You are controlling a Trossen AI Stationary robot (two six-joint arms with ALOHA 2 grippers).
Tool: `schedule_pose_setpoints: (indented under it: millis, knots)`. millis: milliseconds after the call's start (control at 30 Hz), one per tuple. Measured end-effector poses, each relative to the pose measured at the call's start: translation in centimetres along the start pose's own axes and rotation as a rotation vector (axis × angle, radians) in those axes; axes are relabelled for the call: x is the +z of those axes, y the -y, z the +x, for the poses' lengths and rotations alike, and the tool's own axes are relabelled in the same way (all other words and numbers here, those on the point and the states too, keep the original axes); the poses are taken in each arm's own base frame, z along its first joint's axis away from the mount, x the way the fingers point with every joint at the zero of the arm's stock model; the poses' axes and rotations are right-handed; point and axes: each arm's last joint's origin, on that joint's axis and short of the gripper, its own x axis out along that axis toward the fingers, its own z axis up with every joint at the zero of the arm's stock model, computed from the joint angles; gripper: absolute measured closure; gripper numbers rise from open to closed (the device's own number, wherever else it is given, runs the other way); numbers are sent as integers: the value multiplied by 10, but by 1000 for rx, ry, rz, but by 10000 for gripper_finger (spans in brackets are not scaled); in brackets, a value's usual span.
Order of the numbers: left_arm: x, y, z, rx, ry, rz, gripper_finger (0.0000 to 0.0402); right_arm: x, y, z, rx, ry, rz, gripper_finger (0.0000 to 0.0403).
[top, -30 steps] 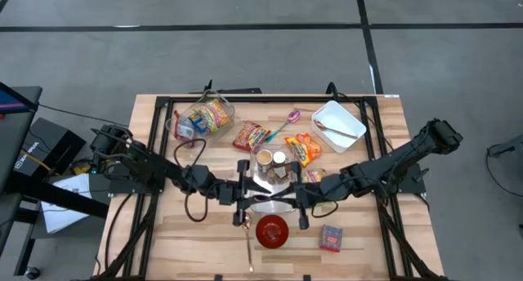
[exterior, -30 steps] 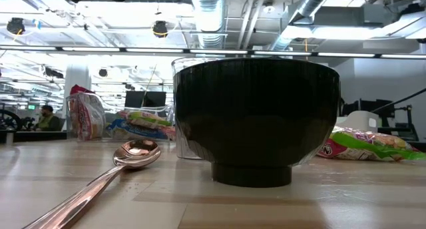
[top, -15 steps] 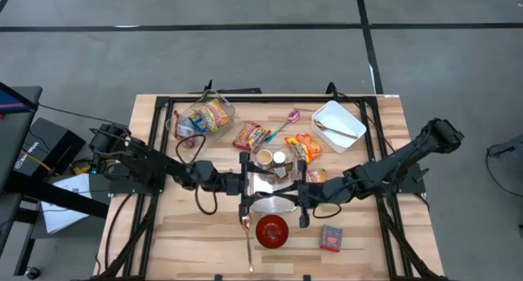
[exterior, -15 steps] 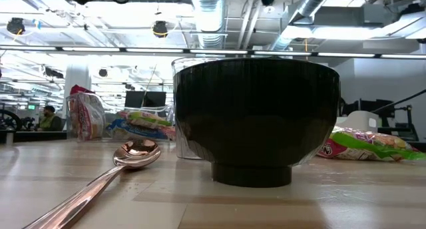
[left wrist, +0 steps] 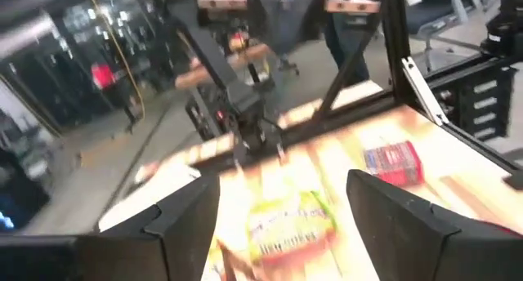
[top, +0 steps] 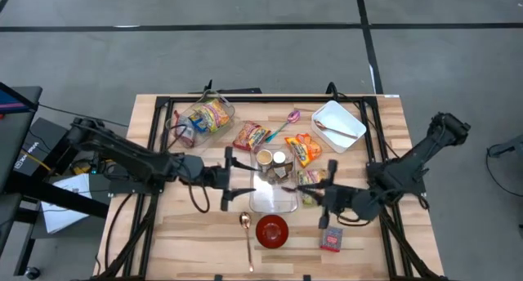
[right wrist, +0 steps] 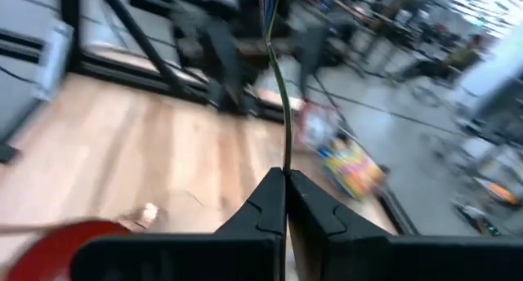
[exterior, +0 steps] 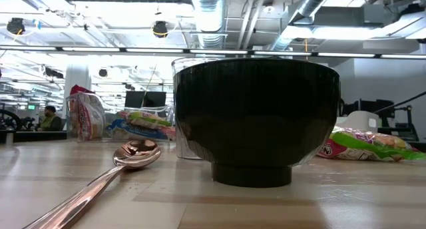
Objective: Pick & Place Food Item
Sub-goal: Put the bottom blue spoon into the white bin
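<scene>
The wooden table carries a red bowl with a copper spoon beside it and a clear rectangular container just behind. Farther back lie snack packets, a clear tub of packets, a purple spoon and a white tray. A small box lies just below the right jaws, the container between both pairs of jaws

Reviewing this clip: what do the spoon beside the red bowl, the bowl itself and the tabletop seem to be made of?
Spoon: polished metal, copper or rose-gold toned, mirroring the ceiling lights. Red bowl: glossy, probably lacquered plastic; red inside, black ribbed outside in the low view. Tabletop: light wood planks with visible grain and seams.
</scene>
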Motion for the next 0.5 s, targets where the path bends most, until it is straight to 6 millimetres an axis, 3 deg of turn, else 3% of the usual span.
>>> schedule_pose_setpoints:
  millis: [233, 500]
  knots:
    - [5, -4, -25, 2, -85, -77, 144, -19, 24, -15, -154, -130, 64, 403]
    - [0, -4, -30, 55, -114, -77, 144, -48, 54, -7, -367, -319, 82, 403]
